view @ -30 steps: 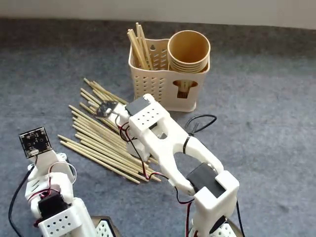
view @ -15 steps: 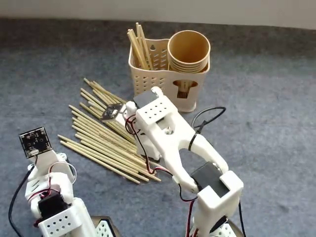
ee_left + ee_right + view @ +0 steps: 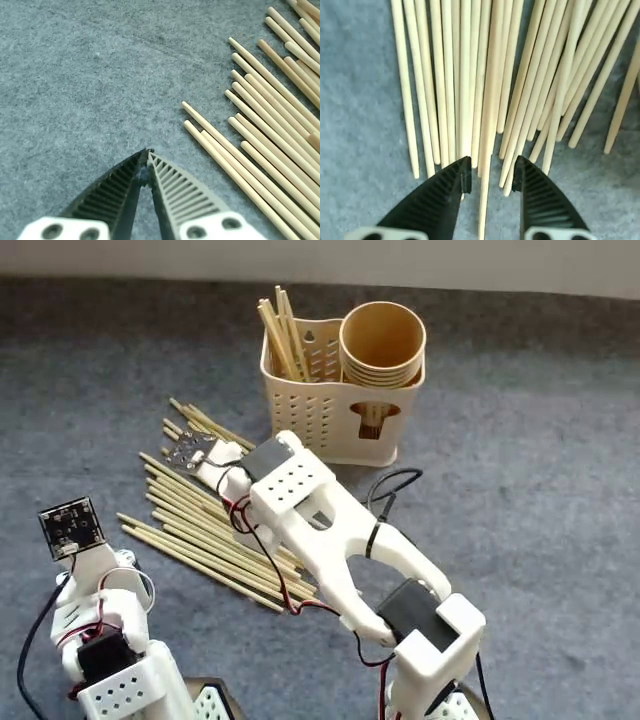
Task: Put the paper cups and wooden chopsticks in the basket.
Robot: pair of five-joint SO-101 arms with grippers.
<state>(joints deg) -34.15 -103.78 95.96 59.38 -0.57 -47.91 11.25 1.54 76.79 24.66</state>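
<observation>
The basket (image 3: 330, 410), a cream perforated container with two compartments, stands upright at the far side of the grey mat (image 3: 530, 500). A nested stack of paper cups (image 3: 382, 340) sits upright in one compartment. A bundle of stowed chopsticks (image 3: 278, 335) leans in the other compartment, with its ends projecting above the rim.

The loose wooden chopsticks (image 3: 195, 530) lie flat on the mat in a roughly parallel spread. The spread lies near the basket, on the arms' side of it, and is not in contact with it.

The right arm (image 3: 330, 530) extends from the near edge of the mat and crosses above the spread. The right gripper (image 3: 491, 172) is positioned low over the chopsticks, pointing along their length. Its jaws are partly spread and hold nothing. A single chopstick (image 3: 484, 210) runs through the gap between the jaws, with clearance visible on both sides. The ends of several neighbouring chopsticks lie just beyond the jaw tips.

The left arm (image 3: 105, 640) is folded at the near corner of the mat, beside the spread. The left gripper (image 3: 148, 156) points down at bare mat. Its jaws are pressed together tip to tip, with nothing between them. The nearest chopstick ends lie near the tips and do not touch them.
</observation>
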